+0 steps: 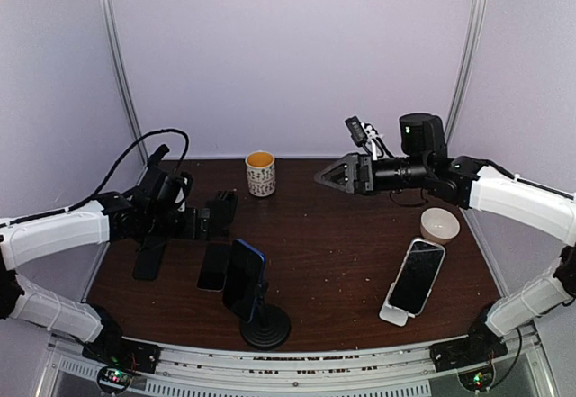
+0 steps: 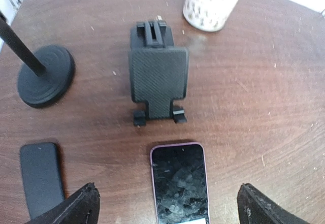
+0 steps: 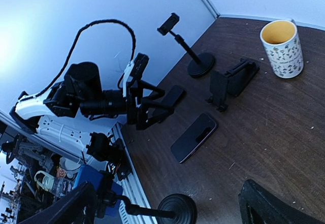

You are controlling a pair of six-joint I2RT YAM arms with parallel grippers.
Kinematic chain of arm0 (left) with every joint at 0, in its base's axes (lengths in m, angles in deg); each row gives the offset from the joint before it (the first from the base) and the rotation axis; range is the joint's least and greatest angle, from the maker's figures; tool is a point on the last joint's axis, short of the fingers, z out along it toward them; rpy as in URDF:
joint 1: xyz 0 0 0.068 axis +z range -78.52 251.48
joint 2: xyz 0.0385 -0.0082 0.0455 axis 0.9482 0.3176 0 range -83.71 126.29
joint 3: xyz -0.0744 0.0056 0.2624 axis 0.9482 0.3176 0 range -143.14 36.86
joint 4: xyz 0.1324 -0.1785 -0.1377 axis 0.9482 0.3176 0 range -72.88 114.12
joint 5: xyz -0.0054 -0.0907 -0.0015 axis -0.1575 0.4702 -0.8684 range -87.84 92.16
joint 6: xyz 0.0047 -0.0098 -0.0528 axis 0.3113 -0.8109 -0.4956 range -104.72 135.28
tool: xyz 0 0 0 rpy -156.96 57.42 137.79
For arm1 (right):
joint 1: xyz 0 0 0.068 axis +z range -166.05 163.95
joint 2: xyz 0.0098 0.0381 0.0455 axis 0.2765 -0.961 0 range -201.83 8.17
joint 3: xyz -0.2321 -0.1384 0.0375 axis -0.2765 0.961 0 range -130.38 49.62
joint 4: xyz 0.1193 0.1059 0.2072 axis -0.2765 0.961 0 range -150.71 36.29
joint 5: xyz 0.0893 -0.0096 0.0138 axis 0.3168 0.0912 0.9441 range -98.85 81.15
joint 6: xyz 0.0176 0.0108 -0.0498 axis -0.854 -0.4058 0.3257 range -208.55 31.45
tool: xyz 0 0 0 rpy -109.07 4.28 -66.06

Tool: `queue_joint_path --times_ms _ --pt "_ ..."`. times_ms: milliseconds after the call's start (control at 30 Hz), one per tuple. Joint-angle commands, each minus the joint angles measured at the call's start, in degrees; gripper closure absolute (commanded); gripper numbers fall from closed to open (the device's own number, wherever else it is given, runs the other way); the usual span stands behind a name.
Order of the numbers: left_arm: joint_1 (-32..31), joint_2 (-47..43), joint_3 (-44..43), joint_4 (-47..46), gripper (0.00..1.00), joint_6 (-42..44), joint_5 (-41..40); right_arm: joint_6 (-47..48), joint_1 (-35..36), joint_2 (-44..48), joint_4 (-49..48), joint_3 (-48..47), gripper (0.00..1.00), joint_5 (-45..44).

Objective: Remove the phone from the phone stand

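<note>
Left arm (image 1: 54,235) bent in from the left side, with white forearm and black wrist, reaching toward the centre. Left gripper (image 1: 220,211) tilted downward, fingers (image 2: 84,206) spread wide, gripping nothing. Right arm (image 1: 517,199) raised higher, stretched nearly level toward the left. Right gripper (image 1: 328,177) also spread wide, fingers (image 3: 264,203) holding nothing. Both grippers well apart from each other, not touching.

We've got 2 arms, each mixing white shells with black joints: the left arm (image 1: 54,235) and the right arm (image 1: 522,201). A thick black cable (image 3: 106,22) loops off the left one. The right gripper (image 1: 326,177) is black and triangular. A green dot glows on the round black motor housing (image 1: 421,131), and small lights, seemingly green and red, show at the 2 bases (image 1: 115,377).
</note>
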Motion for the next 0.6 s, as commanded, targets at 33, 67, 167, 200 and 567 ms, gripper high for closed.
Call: queue_joint_path --times_ms 33,67,167,200,567 --pt "0.4 -3.0 -0.4 -0.2 0.02 1.1 -3.4 2.1 6.2 3.8 10.1 -3.7 0.0 -2.3" --pt "0.5 -3.0 -0.4 -0.2 0.02 1.0 -3.6 2.0 7.5 4.1 11.6 -4.1 0.0 -3.0" --pt "0.4 -2.5 -0.6 0.4 0.02 0.2 -4.5 0.8 11.6 4.3 15.8 -6.0 0.0 -5.4" --pt "0.5 -2.1 -0.8 0.7 0.02 0.0 -4.8 0.3 12.9 4.3 16.9 -6.7 0.0 -6.3" --pt "0.4 -1.0 -0.5 1.2 0.02 -2.8 -6.0 -3.6 24.8 -1.7 18.8 -12.6 0.08 -16.6"
